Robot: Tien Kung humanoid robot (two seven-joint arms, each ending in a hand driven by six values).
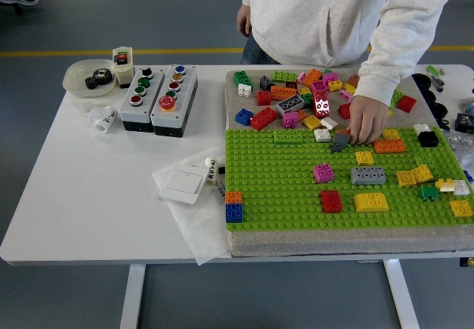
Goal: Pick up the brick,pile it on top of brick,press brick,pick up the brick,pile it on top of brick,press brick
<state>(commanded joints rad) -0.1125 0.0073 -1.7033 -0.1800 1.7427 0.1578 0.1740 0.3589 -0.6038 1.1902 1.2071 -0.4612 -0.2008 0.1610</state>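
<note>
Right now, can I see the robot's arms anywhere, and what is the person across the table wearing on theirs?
No robot arm or hand shows in this view. The only arms belong to the person at the far side: both are covered by the long, loose sleeves of a pale grey-white sweatshirt, gathered into ribbed cuffs at the wrists. One bare hand emerges from the cuff, with no glove.

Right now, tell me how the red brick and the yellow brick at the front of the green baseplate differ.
The red brick is flat-topped with studs all over it; the yellow brick has a smooth sloped front and studs only along its back. The red brick is squarish, the yellow brick longer from side to side. The red brick sits left of the yellow one. Both rest on the green baseplate, side by side, untouched by the person's hand.
</note>
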